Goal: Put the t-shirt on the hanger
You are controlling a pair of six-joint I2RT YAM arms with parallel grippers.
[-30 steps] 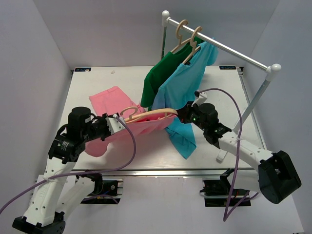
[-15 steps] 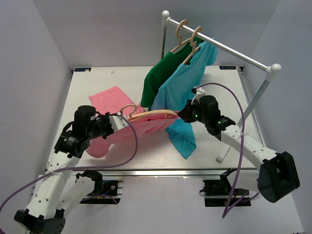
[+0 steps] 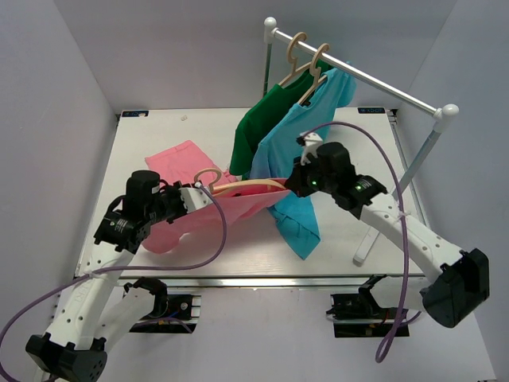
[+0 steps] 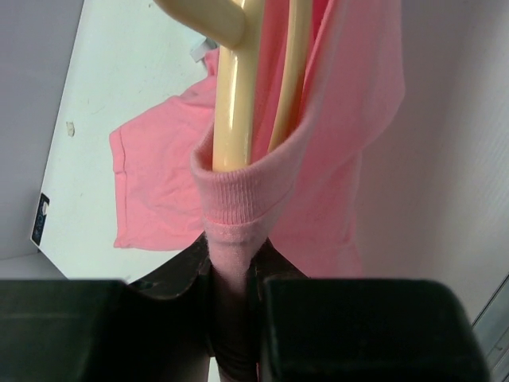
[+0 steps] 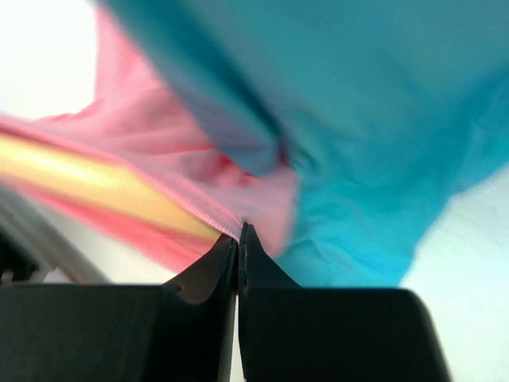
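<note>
White counter carries one trailing end of the t-shirt; the rest drapes over the hanger, held in the air. My left end effector pinches pink cloth tight at the hanger's hook end. My right end effector is closed on cloth at its other end. A teal shirt hangs just behind the hanger.

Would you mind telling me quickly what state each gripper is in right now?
Left gripper: closed, pinching the t-shirt at a ribbed edge.
Right gripper: closed on the t-shirt's edge beside the hanger.
</note>
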